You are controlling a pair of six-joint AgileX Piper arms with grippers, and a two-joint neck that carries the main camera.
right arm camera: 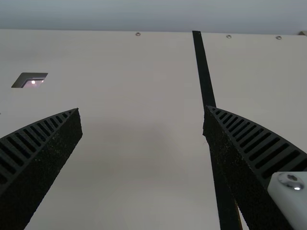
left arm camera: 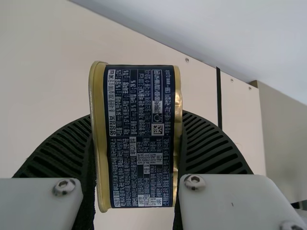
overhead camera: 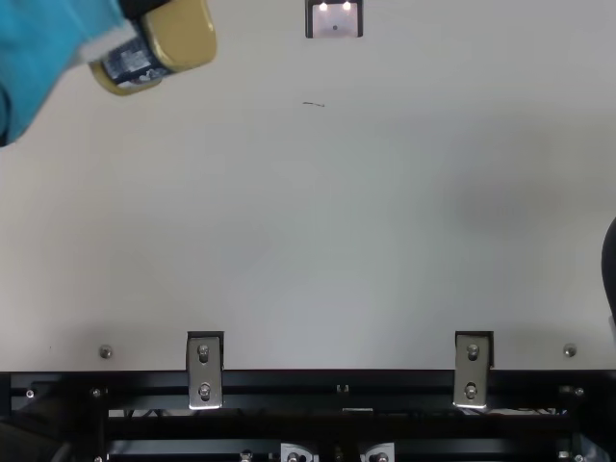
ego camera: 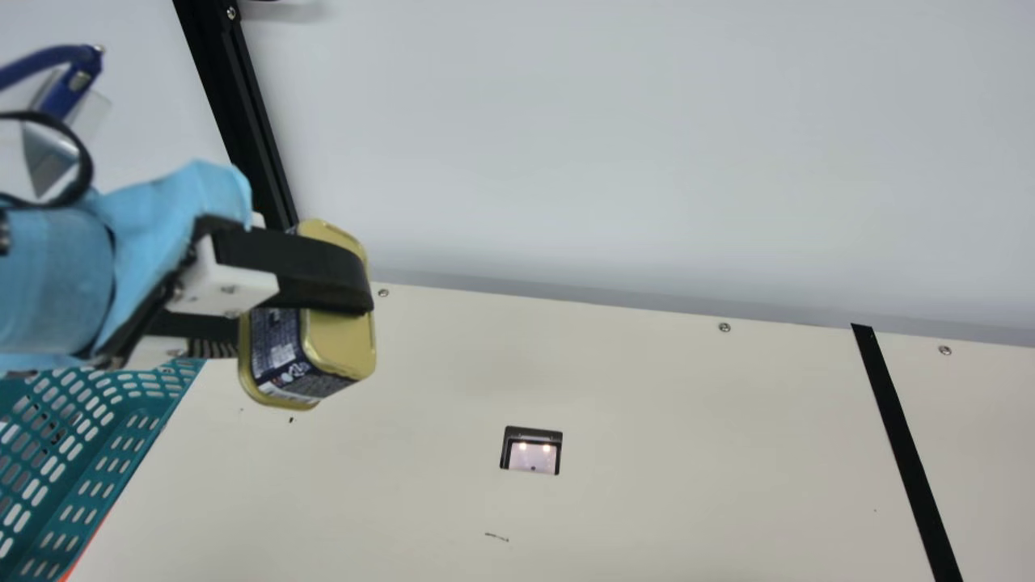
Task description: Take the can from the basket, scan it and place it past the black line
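My left gripper [ego camera: 303, 311] is at the left of the main view, shut on the can [ego camera: 340, 343], which has gold ends and a dark blue printed side. It holds the can above the table, right of the teal basket [ego camera: 105, 461]. In the left wrist view the can [left arm camera: 139, 139] stands between both pads of my left gripper [left arm camera: 135, 158], label facing the camera. The scanner window [ego camera: 533, 454] glows in the table, right of the can. The black line [ego camera: 906, 444] runs farther right. My right gripper [right arm camera: 142, 112] stands open with nothing between its fingers.
A pale wall [ego camera: 606, 145] rises behind the table's back edge. A black upright post [ego camera: 242, 113] stands behind the left arm. Metal brackets [overhead camera: 204, 371] line the table's edge in the top view.
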